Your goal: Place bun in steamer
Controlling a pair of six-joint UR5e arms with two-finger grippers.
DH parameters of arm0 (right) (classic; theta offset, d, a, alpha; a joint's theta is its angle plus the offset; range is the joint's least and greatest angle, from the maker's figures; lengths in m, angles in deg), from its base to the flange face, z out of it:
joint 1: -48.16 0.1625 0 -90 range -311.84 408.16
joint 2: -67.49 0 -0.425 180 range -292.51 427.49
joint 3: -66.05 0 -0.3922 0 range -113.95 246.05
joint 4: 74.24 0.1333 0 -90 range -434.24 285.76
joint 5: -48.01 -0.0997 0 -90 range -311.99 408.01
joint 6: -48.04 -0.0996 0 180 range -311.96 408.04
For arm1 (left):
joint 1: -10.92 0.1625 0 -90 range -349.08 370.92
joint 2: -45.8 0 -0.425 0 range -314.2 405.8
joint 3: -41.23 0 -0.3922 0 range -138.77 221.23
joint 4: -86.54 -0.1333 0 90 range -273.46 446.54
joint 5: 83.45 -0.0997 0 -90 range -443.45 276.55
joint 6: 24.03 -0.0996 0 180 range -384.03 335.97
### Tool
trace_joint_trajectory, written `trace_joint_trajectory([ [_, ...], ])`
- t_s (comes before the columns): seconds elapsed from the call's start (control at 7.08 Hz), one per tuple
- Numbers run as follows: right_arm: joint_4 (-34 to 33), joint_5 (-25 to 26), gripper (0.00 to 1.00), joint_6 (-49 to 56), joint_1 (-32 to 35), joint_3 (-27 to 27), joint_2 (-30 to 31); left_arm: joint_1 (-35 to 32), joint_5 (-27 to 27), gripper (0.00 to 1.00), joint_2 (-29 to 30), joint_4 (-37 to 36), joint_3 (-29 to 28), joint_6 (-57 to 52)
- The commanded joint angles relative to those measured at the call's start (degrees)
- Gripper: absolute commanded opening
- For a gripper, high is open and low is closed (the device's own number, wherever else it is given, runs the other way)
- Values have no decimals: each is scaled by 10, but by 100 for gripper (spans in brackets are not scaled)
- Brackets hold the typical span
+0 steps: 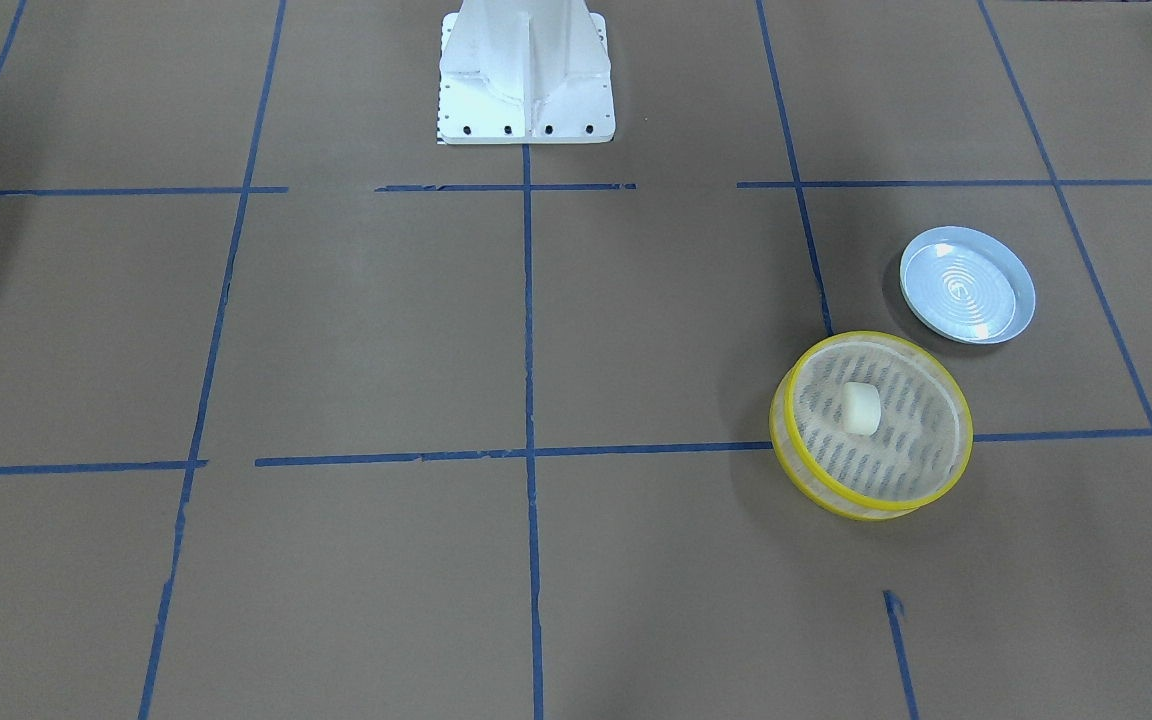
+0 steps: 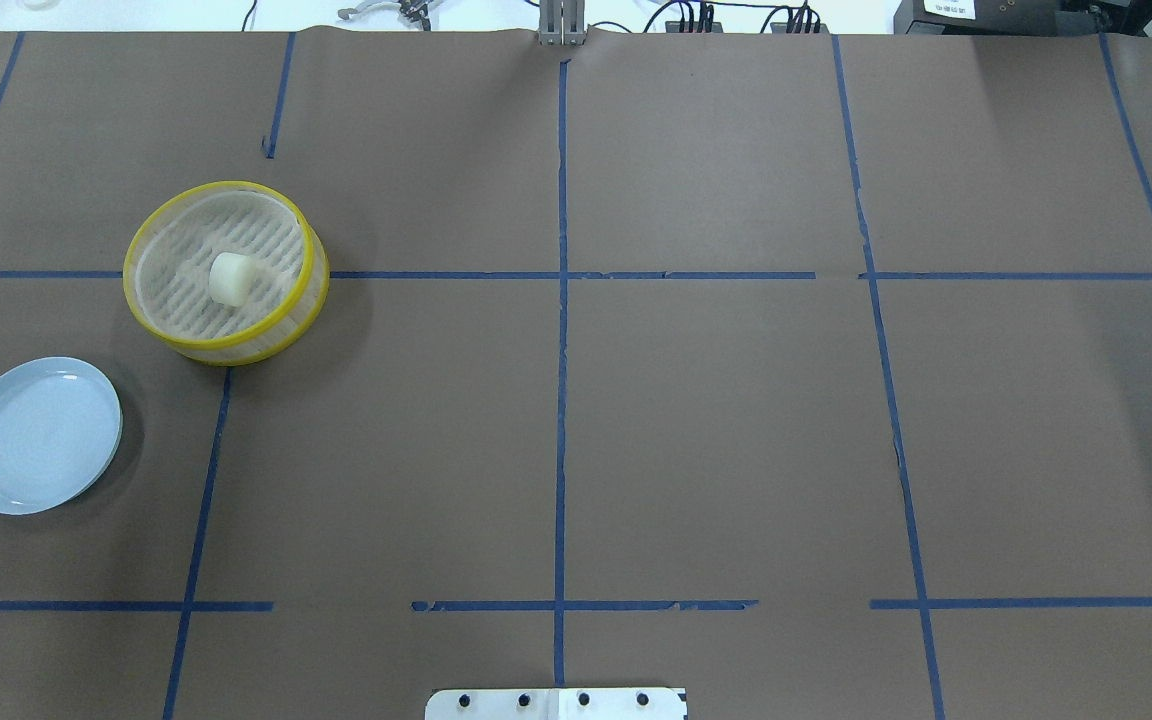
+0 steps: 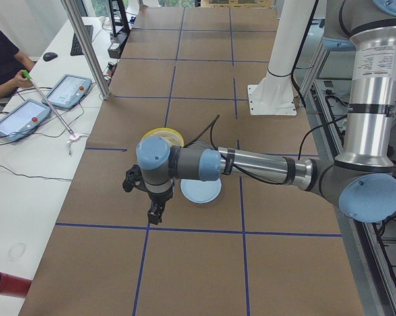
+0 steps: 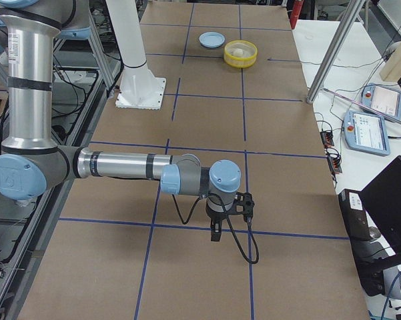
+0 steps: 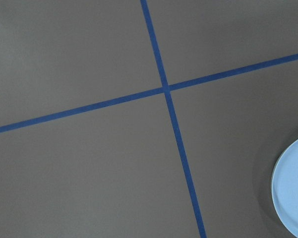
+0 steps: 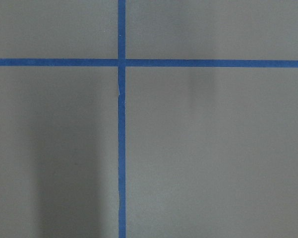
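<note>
The cream-white bun (image 1: 861, 408) lies on the slatted floor of the yellow-rimmed steamer (image 1: 871, 337), near its middle. The overhead view shows the same: the bun (image 2: 230, 278) inside the steamer (image 2: 219, 187) at the table's left. My left gripper (image 3: 155, 214) shows only in the exterior left view, hanging over bare table on the near side of the plate; it is open. My right gripper (image 4: 215, 233) shows only in the exterior right view, far from the steamer (image 4: 241, 52); it is open too.
A pale blue ridged plate (image 2: 38, 435) lies empty beside the steamer, also at the left wrist view's right edge (image 5: 292, 193). The white robot base (image 1: 526, 90) stands at the table's robot side. Blue tape lines cross the brown table cover.
</note>
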Motion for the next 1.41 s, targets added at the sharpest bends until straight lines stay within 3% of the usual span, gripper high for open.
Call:
trace_joint_trajectory([
  [0.0,0,0,100,0,0,0,0,-1,-2,100,-16,3,-5,63],
  [0.28,0,0,100,0,0,0,0,0,-32,100,-27,5,-8,85],
  [1.27,0,0,100,0,1,0,0,1,-29,100,-21,4,-5,92],
])
